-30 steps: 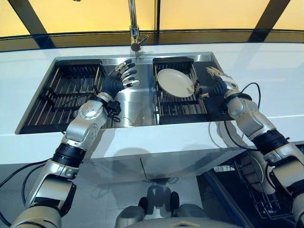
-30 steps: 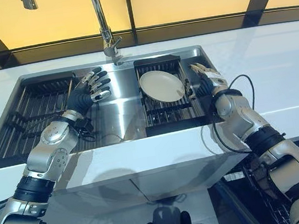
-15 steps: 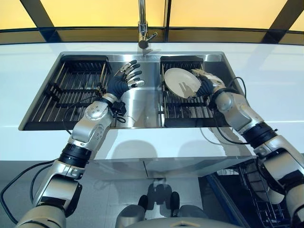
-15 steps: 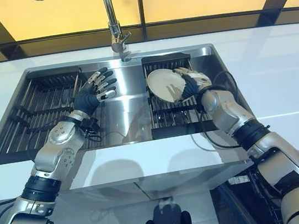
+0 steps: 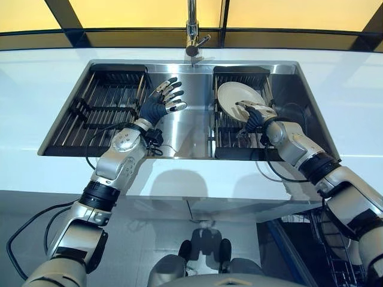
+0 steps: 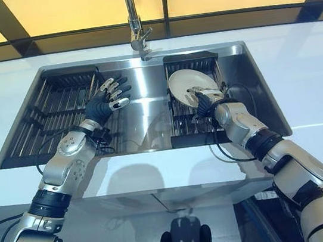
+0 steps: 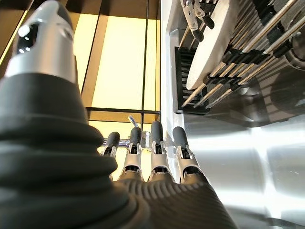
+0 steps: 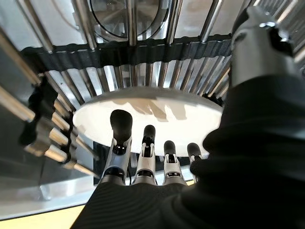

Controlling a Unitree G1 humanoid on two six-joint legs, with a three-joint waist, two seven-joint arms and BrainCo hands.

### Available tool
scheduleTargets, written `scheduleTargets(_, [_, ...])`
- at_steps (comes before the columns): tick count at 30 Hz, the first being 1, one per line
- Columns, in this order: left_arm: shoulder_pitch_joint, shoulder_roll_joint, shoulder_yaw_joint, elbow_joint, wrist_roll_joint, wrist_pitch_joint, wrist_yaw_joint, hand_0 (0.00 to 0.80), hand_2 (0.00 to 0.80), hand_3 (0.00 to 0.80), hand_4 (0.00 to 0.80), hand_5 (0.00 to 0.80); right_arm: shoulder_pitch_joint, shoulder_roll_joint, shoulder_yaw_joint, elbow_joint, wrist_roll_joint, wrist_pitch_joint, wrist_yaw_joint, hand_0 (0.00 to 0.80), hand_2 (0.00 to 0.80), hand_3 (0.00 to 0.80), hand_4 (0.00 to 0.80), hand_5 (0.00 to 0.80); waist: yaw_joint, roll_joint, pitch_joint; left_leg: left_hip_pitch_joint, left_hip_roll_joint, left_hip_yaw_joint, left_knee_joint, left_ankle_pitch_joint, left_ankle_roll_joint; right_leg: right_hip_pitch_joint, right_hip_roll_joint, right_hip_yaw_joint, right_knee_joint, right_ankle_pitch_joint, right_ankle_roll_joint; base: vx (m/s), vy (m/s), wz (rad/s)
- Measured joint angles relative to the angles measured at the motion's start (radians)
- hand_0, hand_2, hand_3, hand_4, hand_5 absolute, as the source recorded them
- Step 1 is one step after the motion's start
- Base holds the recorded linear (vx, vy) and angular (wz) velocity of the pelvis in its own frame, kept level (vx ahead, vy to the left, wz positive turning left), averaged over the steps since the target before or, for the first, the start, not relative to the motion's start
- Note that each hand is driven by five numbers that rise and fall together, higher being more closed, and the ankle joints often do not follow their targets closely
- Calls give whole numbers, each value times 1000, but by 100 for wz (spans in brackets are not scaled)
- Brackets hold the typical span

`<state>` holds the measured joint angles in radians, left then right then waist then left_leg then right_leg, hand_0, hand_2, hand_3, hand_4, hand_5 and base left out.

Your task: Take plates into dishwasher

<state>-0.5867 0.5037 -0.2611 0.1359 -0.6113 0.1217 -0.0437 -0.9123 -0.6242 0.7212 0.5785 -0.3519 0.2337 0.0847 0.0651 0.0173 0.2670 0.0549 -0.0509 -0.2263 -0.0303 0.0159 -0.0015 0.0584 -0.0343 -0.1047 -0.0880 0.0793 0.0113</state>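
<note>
A white plate (image 5: 238, 101) leaned tilted in the right rack (image 5: 226, 133), a dark wire rack on the right side of the steel sink (image 5: 190, 128). The plate rested among the rack's upright tines, its face turned toward the near right.

The right hand (image 5: 254, 115) was at the plate's near edge. In the right wrist view its fingers (image 8: 120, 143) reached out nearly straight in a row toward the plate's (image 8: 147, 117) face, with the thumb (image 8: 259, 45) held apart on the other side. The fingers looked relaxed and open, not curled round the rim; whether the tips actually touched the plate could not be told.

The left hand (image 5: 159, 105) hovered over the middle of the sink, between the left rack (image 5: 102, 110) and the right one, well apart from the plate. Its fingers (image 7: 155, 157) were spread and straight, holding nothing. In the left wrist view the plate (image 7: 209, 45) showed past them, standing among the tines, with the right hand's fingertips (image 7: 196, 13) at its edge.

The tap (image 5: 192, 33) stood at the far rim of the sink, just behind its middle. The white counter (image 5: 36, 89) ran around the sink on all sides. At the lower right, below the counter, part of a dark wire basket (image 5: 335, 254) showed.
</note>
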Motion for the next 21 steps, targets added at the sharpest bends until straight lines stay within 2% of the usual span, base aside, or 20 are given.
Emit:
scheduleTargets(7, [-9,-3,-30,3,0,-24,-2,0,0,0,0,0,-106,9,24,99,1,36,-121,0,0,0,0,0,8,34,47,-66,-5,-1,26,0,0,-61,-4,-10,14,2,1,-40,3,5])
scheduleTargets(11, [-41,-3,-36,4,0,-30,-1,0,0,0,0,0,-174,7,28,136,12,55,-192,0,0,0,0,0,9,44,93,-89,-7,-1,36,0,-1,-82,-4,-14,22,2,1,-13,2,2])
scheduleTargets(17, [-126,-2,-46,27,0,-48,5,0,0,0,0,0,-238,4,44,153,46,55,-230,0,0,0,0,0,5,51,124,-162,-12,1,86,-4,-6,-154,-7,-12,75,-4,-1,-32,2,2])
scheduleTargets(18, [-148,-2,-47,32,0,-52,4,0,0,0,0,0,-262,4,45,172,51,55,-236,97,97,97,97,97,4,56,139,-174,-12,0,103,-6,-9,-170,-7,-14,101,-12,-3,-12,-8,6])
scheduleTargets(19, [-162,-2,-49,41,-1,-52,4,0,0,0,0,0,-277,4,45,181,51,57,-243,521,521,521,521,521,5,61,155,-178,-13,0,114,-7,-11,-175,-7,-15,118,-17,-4,-12,-6,6])
scheduleTargets(20, [-166,-1,-51,43,-1,-52,5,0,0,0,0,0,-285,5,51,186,50,58,-250,800,800,800,800,800,6,63,160,-193,-13,-1,125,-9,-14,-190,-7,-16,139,-27,-2,-15,-8,4])
scheduleTargets(21, [-168,1,-54,43,-1,-52,5,0,0,0,0,0,-289,5,57,189,49,58,-264,800,800,800,800,800,8,64,160,-208,-13,-2,135,-11,-17,-209,-8,-16,162,-35,-5,-8,-12,5])
